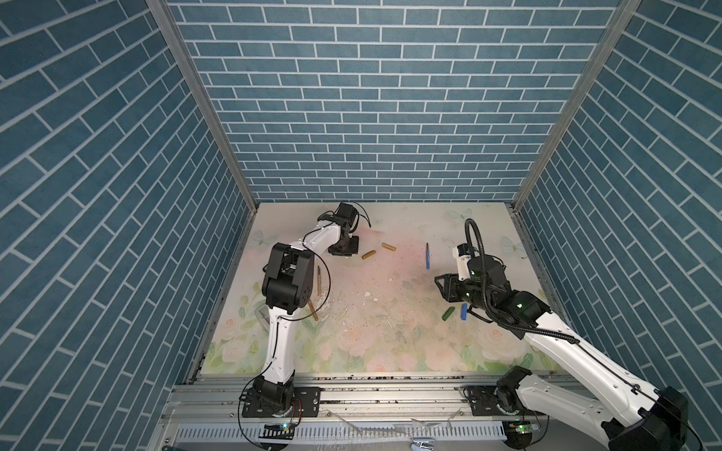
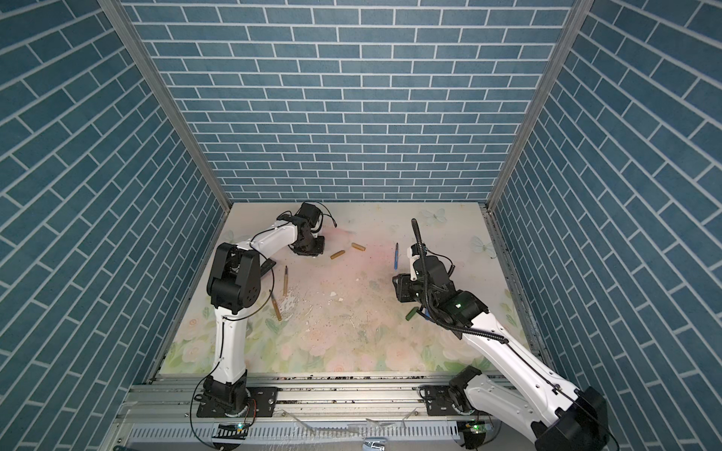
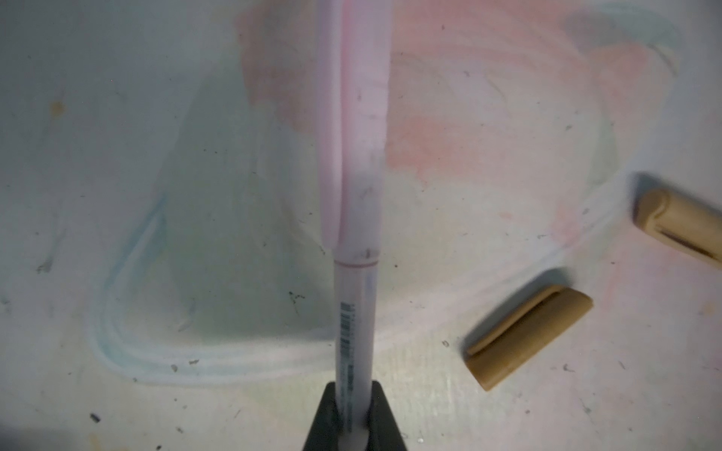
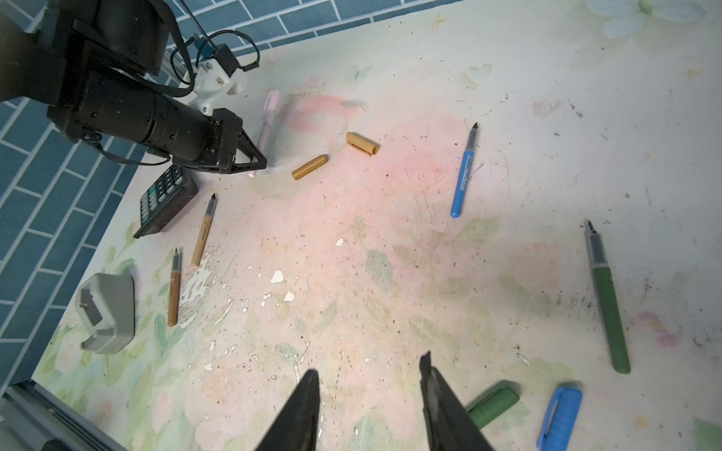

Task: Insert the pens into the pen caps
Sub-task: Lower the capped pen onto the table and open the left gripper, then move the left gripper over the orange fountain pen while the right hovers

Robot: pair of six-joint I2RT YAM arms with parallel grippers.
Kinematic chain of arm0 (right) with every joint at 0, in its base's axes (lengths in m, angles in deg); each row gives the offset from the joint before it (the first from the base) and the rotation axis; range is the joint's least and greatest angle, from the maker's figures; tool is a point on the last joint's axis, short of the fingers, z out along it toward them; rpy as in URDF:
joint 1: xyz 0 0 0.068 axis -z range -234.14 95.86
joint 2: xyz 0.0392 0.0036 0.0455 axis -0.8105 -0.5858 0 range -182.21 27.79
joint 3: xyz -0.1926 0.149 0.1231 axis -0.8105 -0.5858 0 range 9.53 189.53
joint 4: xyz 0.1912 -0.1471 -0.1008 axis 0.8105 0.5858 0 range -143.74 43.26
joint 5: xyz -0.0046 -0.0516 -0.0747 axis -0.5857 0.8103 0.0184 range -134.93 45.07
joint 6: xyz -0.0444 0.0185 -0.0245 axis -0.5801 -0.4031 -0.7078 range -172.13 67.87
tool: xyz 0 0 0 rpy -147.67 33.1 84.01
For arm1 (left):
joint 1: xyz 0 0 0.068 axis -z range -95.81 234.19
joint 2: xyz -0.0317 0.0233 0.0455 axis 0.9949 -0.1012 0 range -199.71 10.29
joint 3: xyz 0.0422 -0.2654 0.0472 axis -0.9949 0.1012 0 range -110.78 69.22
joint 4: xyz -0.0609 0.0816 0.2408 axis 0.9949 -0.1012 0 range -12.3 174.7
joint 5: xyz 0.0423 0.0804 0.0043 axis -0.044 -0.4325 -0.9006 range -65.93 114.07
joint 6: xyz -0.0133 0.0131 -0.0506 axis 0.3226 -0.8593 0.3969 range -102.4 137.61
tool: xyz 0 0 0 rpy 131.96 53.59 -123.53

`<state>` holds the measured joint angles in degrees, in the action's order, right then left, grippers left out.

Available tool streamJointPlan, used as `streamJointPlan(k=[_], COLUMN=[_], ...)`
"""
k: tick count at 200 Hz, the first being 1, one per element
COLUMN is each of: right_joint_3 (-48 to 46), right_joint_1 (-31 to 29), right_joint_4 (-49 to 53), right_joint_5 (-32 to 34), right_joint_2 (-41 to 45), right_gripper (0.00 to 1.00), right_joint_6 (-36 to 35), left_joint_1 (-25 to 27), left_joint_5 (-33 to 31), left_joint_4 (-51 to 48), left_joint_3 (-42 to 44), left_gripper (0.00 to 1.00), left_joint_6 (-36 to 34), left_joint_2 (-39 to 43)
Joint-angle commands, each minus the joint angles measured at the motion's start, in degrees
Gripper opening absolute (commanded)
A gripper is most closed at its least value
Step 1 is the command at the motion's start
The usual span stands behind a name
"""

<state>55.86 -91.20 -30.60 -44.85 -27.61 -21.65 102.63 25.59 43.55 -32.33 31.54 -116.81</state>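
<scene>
My left gripper is shut on a pale pink-white pen whose far end sits inside a pink cap, low over the mat at the back left. Two gold-brown caps lie just beside it. My right gripper hangs open and empty over the right side. Close to it lie a green cap, a blue cap and a green pen. A blue pen lies farther back. Two gold-brown pens lie at the left.
A black calculator and a grey device sit along the left edge of the floral mat. Blue brick walls close in the back and both sides. The left arm's elbow rises above the gold-brown pens.
</scene>
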Motion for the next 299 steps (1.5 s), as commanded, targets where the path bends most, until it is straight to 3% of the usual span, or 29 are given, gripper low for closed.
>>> streamJointPlan(k=[1, 25, 48, 117, 171, 199, 231, 269, 285, 299], right_joint_3=[0.5, 0.7, 2.4, 2.6, -0.6, -5.4, -9.5, -0.5, 3.7, 6.4], right_joint_1=[0.3, 0.3, 0.3, 0.2, 0.2, 0.3, 0.3, 1.2, 1.4, 1.5], right_joint_4=[1.9, 3.0, 4.9, 6.4, 5.5, 1.1, -2.7, 8.4, 13.0, 15.0], right_joint_5=[-3.0, -2.7, -2.7, -4.7, -1.4, 2.1, 9.3, 8.1, 9.5, 10.1], right_joint_2=[1.3, 2.4, 2.4, 3.1, 3.8, 3.2, 1.5, -5.7, -8.4, -9.4], right_gripper=[0.45, 0.45, 0.46, 0.45, 0.45, 0.45, 0.45, 0.38, 0.35, 0.34], right_joint_6=[3.3, 3.2, 2.4, 3.3, 3.5, 7.1, 13.1, 11.2, 10.8, 9.7], left_joint_1=[-1.4, -1.7, -1.7, -1.8, -1.7, -1.1, 0.4, 1.9, 2.0, 2.0], left_joint_5=[-1.9, -1.5, -1.4, -0.2, 3.6, 6.5, 8.9, 8.2, 6.8, 4.0], left_joint_4=[-3.7, -3.9, -4.3, -5.2, -1.8, 2.9, 15.2, 36.7, 42.5, 41.9], left_joint_3=[-0.2, 0.5, 0.5, 0.8, 5.6, 11.0, 23.1, 42.0, 45.1, 45.0], left_gripper=[0.02, 0.05, 0.19, 0.26, 0.33, 0.37, 0.44, 0.44, 0.43, 0.40], left_joint_6=[-0.4, -0.1, -0.1, -0.1, -0.7, 1.1, 4.8, 4.4, 4.7, 4.7], left_joint_2=[-0.7, -1.3, -1.3, -1.2, 5.9, 14.8, 31.6, 47.3, 50.3, 51.3])
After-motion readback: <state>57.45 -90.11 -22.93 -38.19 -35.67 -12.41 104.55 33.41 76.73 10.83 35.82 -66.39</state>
